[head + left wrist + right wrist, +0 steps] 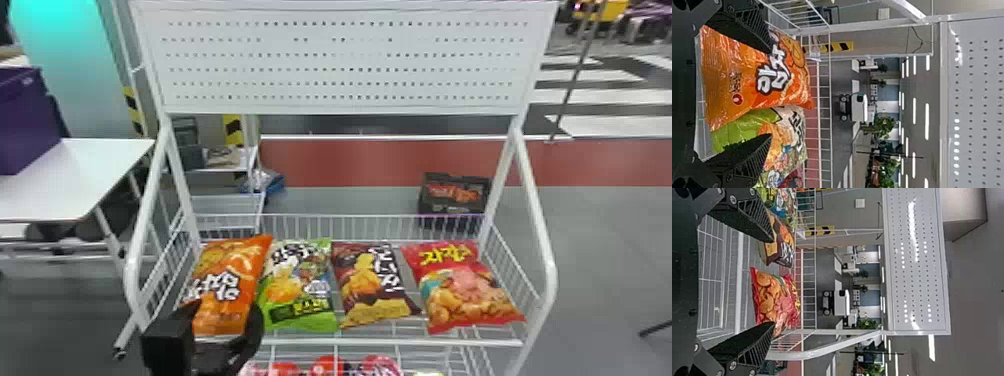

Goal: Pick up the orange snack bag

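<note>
Setting up the grasp looks like your current step: orange snack bag [235, 270] not picked up, lying at the left end of the white wire basket shelf [395, 343], face up, next to the green snack bag [295, 300]. Your left gripper [770, 93] is open, nothing clenched, fingers spread on either side of the orange bag near its front end. Contact with the bag: can't tell. One finger is by the outer edge; the other, in the left wrist view, overlaps the green bag. Right gripper [772, 282] is also open and empty, parked facing the shelf near the red snack bag [465, 290]; you likely don't need it. Next, you probably want the left fingers a bit further over the orange bag, inner one worked into the seam between the two bags, then close and lift. Watch that inner finger: it could pinch or drag the green bag along. Film looks slick and puffy, so squeeze firmly enough to hold, not crush, and check grip before raising.
</note>
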Robot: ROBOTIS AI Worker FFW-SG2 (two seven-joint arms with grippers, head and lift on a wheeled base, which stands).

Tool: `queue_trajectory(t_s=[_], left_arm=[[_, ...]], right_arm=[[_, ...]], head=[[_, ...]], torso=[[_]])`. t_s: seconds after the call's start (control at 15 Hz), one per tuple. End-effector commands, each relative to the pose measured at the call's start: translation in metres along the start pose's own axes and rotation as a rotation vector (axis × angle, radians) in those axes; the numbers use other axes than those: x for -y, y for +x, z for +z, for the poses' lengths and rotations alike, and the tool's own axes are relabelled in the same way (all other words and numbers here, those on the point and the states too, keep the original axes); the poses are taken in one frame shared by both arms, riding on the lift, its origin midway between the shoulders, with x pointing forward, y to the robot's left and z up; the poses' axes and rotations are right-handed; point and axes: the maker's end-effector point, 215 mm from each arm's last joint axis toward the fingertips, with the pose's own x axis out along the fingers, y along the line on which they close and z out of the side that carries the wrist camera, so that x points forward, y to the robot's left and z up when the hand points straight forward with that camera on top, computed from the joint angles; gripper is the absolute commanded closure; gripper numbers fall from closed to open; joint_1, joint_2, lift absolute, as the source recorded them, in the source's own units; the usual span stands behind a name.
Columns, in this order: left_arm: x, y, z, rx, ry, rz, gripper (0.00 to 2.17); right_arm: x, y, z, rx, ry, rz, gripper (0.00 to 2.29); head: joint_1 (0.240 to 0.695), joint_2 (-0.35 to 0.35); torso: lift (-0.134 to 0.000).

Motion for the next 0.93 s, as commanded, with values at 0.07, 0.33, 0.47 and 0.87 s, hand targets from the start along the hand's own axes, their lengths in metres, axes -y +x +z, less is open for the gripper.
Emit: queue_trajectory(t_s=[0.07, 0.33, 0.47, 0.87], left_arm=[[-0.008, 0.030, -0.011, -0.049, 0.013, 0.024, 0.15], [-0.017, 0.050, -0.016, -0.083, 0.009, 0.043, 0.16], [-0.023, 0.052, -0.020, -0.091, 0.006, 0.052, 0.22], [-0.028, 0.053, -0.029, -0.113, -0.017, 0.061, 1.40]], right_arm=[[0.000, 0.000, -0.002, -0.003, -0.001, 0.001, 0.15], [0.000, 0.000, 0.002, 0.004, -0.003, 0.005, 0.15], [0.000, 0.000, 0.003, 0.007, -0.002, 0.005, 0.15], [0.000, 0.000, 0.004, 0.008, -0.002, 0.004, 0.15]], head=[[0.499, 0.000], [0.499, 0.000], [0.499, 0.000], [0.499, 0.000]], torso=[[0.000], [0.000], [0.000], [0.000]])
